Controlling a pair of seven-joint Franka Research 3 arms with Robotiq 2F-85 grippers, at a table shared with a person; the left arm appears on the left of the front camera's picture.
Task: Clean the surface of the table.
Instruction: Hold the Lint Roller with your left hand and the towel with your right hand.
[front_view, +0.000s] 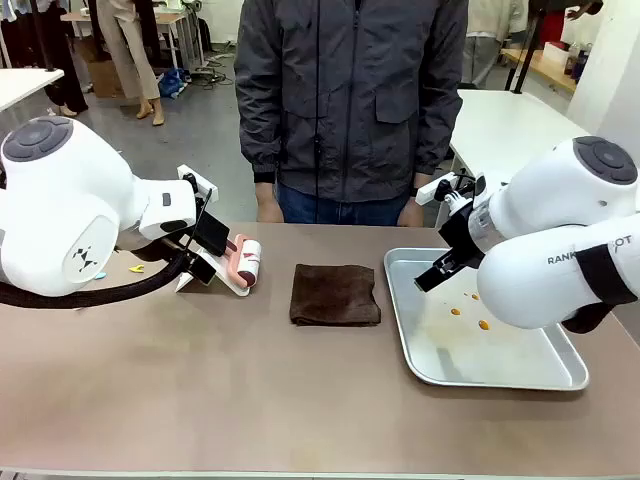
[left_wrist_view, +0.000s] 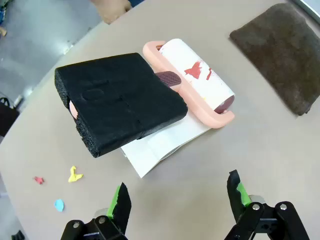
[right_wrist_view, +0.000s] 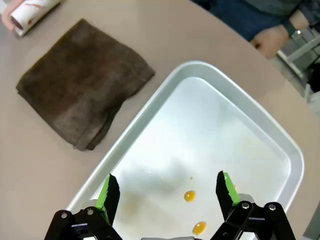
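Green-padded fingers of the left gripper stand wide apart with nothing between them, hovering over bare table, the broad brownish-beige top that runs under both arms. Just ahead of those open fingers a white stand sits at an angle, and a black foam block rests on it, tilted and overlapping the pink handle of a lint roller whose white roll carries red scraps. Farther ahead and off to one side of the gripper is a folded brown cloth. Close by the outer side of one finger, three small paper bits lie on the tabletop: a yellow scrap, a red scrap and a blue scrap. The right gripper is likewise spread open and empty, poised above a silver tray. Two orange drops sit on the tray floor almost between its fingertips. The same cloth lies beyond that gripper, just beside the tray's rim and flat on the table. Well past the tray's far corner, a person's hand rests at the table's edge.
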